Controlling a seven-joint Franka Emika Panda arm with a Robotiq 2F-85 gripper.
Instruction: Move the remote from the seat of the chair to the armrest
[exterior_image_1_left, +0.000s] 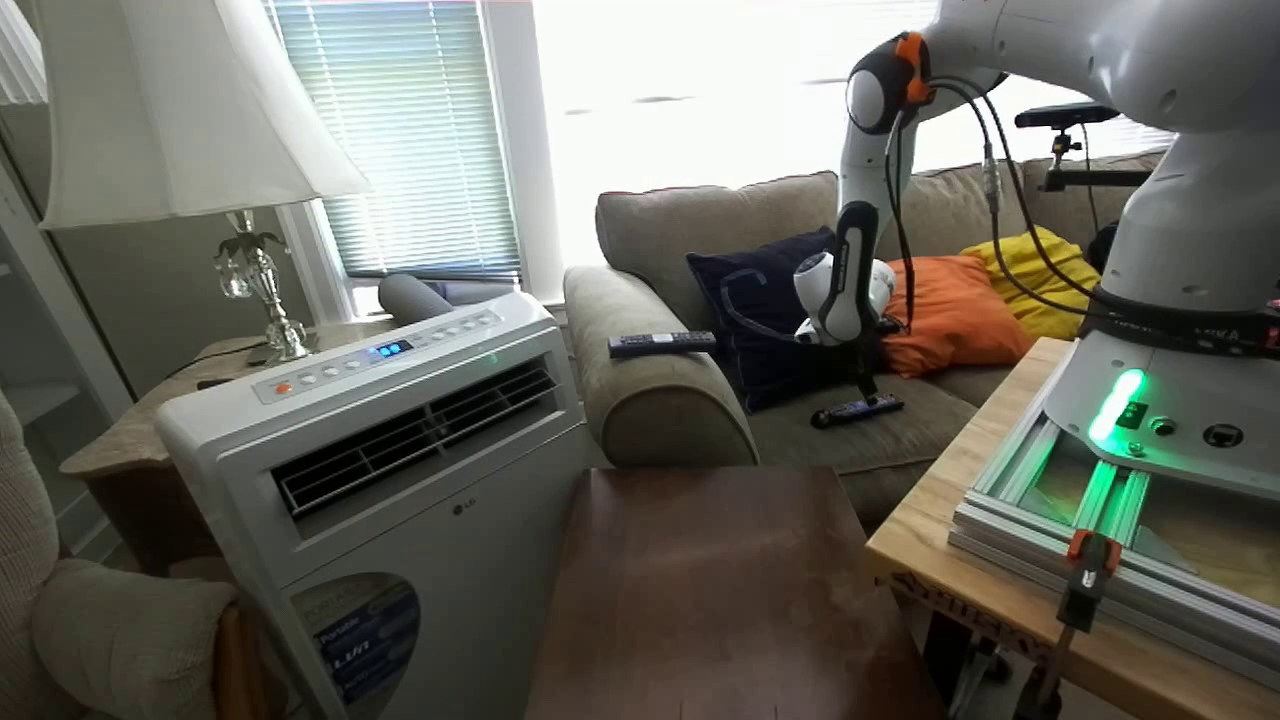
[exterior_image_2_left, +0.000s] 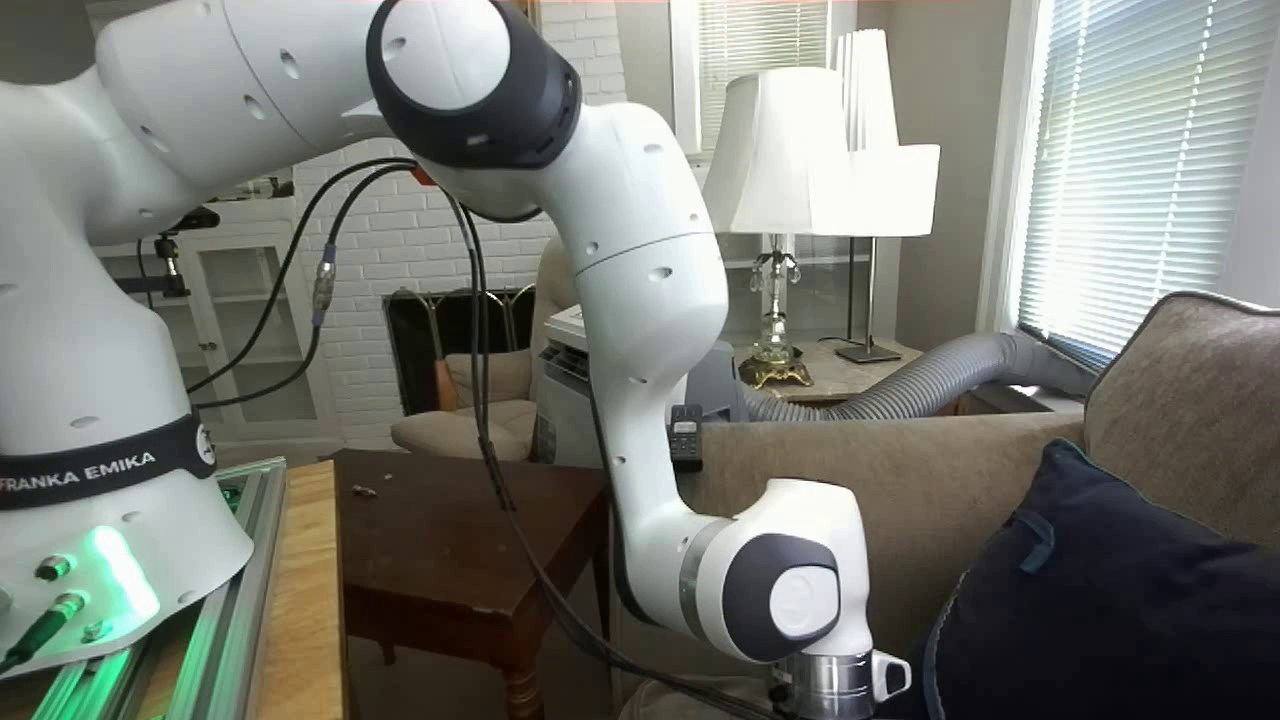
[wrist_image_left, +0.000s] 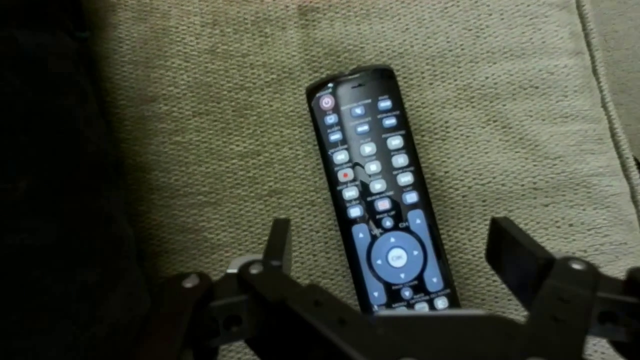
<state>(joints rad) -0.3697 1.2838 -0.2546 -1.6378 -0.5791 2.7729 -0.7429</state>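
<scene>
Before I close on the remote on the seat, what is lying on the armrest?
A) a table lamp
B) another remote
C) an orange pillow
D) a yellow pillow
B: a second dark remote lies on top of the rounded armrest, as an exterior view shows.

Two remote controls (exterior_image_1_left: 857, 410) — three throw pillows (exterior_image_1_left: 955, 312), one each of navy, orange and yellow — one couch (exterior_image_1_left: 705, 228), one portable air conditioner (exterior_image_1_left: 465, 550), one robot arm (exterior_image_2_left: 655, 285), at least two table lamps (exterior_image_2_left: 775, 190)

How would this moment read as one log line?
hand: open, over remote | remote: ungripped, on couch seat | second remote: on armrest
</scene>
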